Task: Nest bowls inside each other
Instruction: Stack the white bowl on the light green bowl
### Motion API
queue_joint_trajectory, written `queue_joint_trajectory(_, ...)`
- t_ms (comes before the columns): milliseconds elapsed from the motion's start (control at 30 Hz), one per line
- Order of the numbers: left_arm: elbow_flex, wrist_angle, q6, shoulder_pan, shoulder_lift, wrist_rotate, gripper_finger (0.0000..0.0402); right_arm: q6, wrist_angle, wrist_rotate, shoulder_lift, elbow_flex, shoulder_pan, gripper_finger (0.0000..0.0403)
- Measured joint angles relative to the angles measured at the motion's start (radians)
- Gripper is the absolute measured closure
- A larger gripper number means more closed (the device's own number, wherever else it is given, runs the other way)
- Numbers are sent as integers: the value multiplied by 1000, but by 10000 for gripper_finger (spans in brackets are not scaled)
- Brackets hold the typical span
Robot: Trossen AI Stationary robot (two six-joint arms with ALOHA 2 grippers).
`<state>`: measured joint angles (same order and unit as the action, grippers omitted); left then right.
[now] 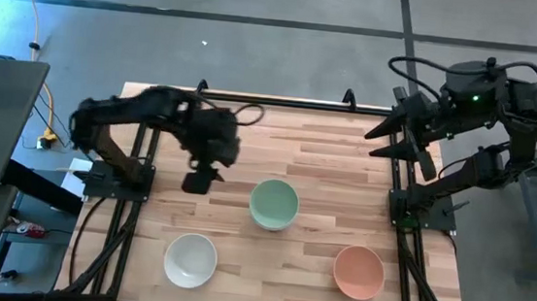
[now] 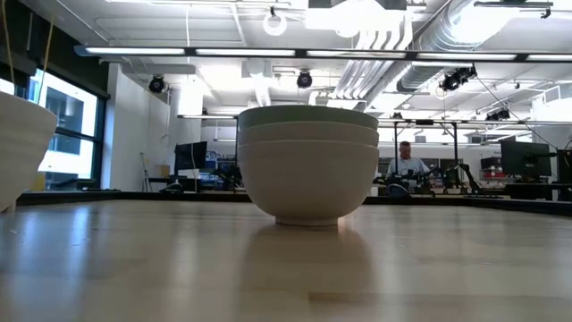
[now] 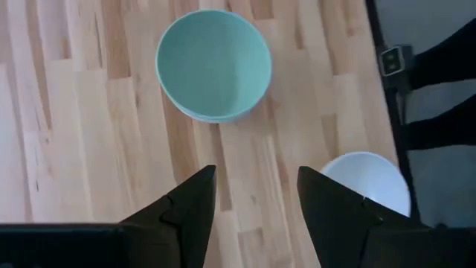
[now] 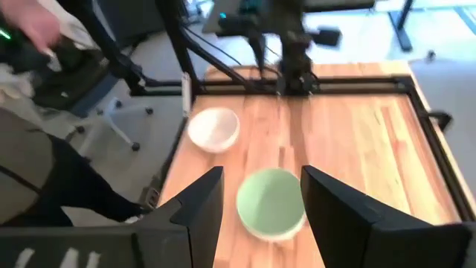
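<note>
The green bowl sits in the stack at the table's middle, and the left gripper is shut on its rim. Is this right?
Not quite. The green bowl tops the stack, but the left gripper is open and apart from it, holding nothing, as the left wrist view shows.

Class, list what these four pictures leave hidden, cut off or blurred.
- Stack, low view: three rims show; whether more bowls sit inside is hidden by its walls. From above, only the green bowl shows.
- White bowl, low view: cut off by the left edge.
- Salmon bowl: absent from the low view and both wrist views.
- Person, right wrist view: blurred at the corner.
</note>
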<state>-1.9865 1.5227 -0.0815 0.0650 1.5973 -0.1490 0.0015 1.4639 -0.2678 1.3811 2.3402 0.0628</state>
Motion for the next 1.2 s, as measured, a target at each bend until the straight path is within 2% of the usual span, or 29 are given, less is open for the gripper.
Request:
queue_joint_trajectory(333,0,-9,126,-64,-135,2,222,-28,9,26,0,0,0,231)
queue_joint_trajectory(500,1,-70,187,-105,-200,5,222,-27,-64,31,0,0,0,231)
queue_joint_trajectory(767,11,-219,210,-243,-285,149,222,-63,-164,-5,0,0,-11,231)
queue_joint_trajectory(967,115,-191,298,-346,-348,279,222,-81,-196,-9,0,0,-53,231)
queue_joint_trajectory(1200,381,-193,464,-411,-437,322,222,-88,-222,-5,0,0,-93,231)
